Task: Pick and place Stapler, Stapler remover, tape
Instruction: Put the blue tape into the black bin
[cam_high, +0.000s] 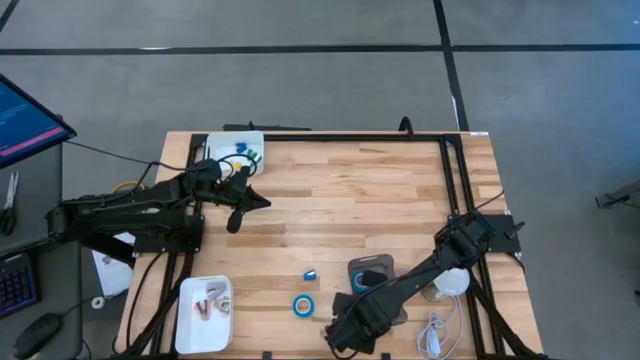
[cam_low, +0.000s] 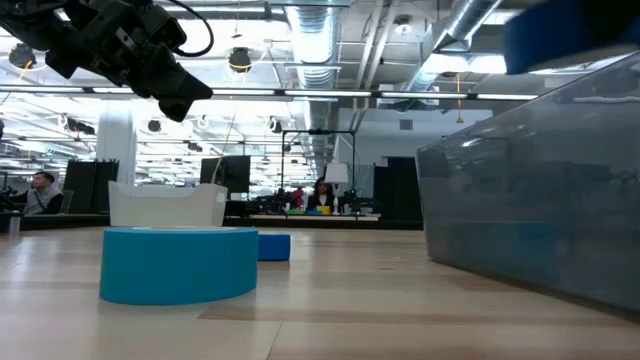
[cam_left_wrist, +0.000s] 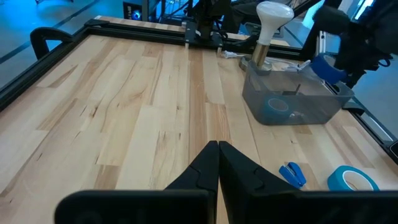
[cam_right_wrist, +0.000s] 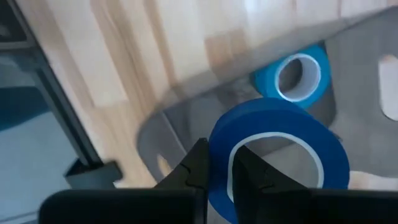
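Bright blue tape roll (cam_right_wrist: 273, 149) with white core, pinched on its rim by right end effector (cam_right_wrist: 217, 168) over grey bin (cam_right_wrist: 354, 50), second roll (cam_right_wrist: 297, 76) flat inside, third roll (cam_high: 303, 305) flat on table (cam_high: 350, 200), left end effector (cam_left_wrist: 217, 163) pressed together

I am working in a large open lab or workshop hall. Beyond my wooden table (cam_high: 340, 200), framed by black rails, the low view shows exposed silver ducts (cam_low: 320, 40) and strip lights overhead, rows of desks with dark monitors (cam_low: 225, 172), and people seated (cam_low: 322, 197) far behind the table. Bare grey flooring (cam_high: 330, 70) surrounds it.
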